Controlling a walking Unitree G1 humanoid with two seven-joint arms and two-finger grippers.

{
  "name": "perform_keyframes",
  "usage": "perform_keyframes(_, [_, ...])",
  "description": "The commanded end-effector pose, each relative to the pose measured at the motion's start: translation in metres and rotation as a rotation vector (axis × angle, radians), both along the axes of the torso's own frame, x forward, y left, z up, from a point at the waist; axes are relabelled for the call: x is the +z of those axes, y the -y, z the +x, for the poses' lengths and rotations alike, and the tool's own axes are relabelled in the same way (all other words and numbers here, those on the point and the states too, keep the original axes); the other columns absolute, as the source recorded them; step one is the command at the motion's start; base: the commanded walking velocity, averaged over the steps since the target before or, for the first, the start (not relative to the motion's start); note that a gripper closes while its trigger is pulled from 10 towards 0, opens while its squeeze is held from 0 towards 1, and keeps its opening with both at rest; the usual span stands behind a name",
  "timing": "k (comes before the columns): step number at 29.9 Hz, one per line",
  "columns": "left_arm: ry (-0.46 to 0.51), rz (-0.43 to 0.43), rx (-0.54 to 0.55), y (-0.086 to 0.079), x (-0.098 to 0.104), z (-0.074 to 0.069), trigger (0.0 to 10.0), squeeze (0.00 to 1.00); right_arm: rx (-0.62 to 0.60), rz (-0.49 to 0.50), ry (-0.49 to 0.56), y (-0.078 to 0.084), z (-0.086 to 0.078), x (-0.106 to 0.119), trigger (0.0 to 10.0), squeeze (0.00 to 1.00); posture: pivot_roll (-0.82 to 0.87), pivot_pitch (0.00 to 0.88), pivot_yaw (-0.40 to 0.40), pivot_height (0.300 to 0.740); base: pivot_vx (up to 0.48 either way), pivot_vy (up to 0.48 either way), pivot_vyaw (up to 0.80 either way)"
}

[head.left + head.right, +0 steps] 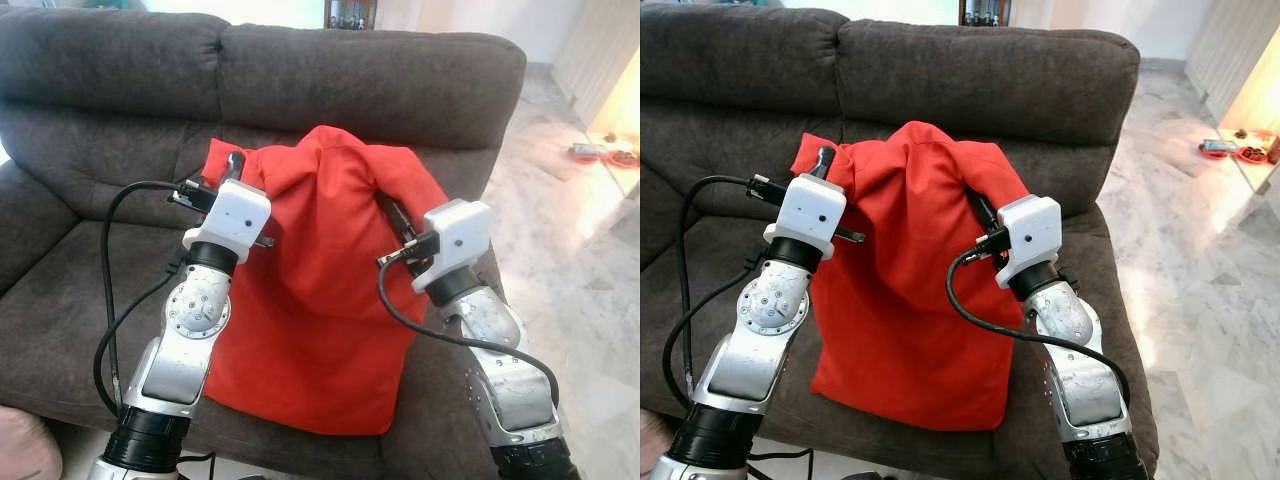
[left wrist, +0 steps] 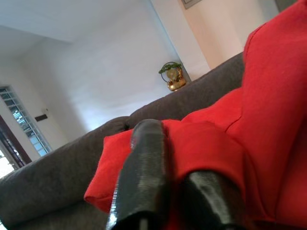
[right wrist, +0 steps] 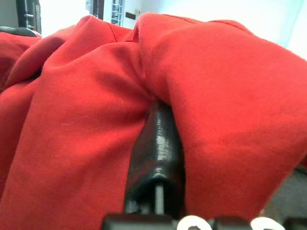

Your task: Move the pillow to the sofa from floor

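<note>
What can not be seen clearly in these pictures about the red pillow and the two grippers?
- Left gripper: left eye view shows one fingertip; the red pillow hides the rest.
- Right gripper: right wrist view shows one finger; pillow folds cover the other.
- Pillow's lower edge: hanging in front of the sofa seat, or resting on it, cannot be told.
- Things on the floor at far right: too small.

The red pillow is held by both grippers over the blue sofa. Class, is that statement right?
Not quite. The sofa is dark grey, not blue, as the left eye view shows. The rest holds: the left gripper and the right gripper both pinch the red pillow over its seat.
</note>
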State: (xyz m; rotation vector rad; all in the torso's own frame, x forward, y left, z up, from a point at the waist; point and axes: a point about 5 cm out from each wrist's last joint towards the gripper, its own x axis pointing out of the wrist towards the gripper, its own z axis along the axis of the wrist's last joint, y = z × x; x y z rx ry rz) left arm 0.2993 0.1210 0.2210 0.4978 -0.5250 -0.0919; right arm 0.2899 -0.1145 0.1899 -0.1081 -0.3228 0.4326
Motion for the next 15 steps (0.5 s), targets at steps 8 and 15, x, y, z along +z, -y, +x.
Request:
perform_keyframes(8, [0.016,0.022,-0.048,0.0107,0.0042,-0.0029,10.0,1.0,0.035,-0.009,0.023,-0.0068,-0.003,0.0063,10.0,1.0,0.13,0.059,-0.02,0.74,0.0,0.0,0.0])
perform_keyframes(15, [0.023,0.025,-0.051,0.0118,0.0056,-0.0034,10.0,1.0,0.015,-0.008,0.03,-0.005,-0.0022,0.0071,10.0,1.0,0.14,0.062,-0.021,0.74,0.0,0.0,0.0])
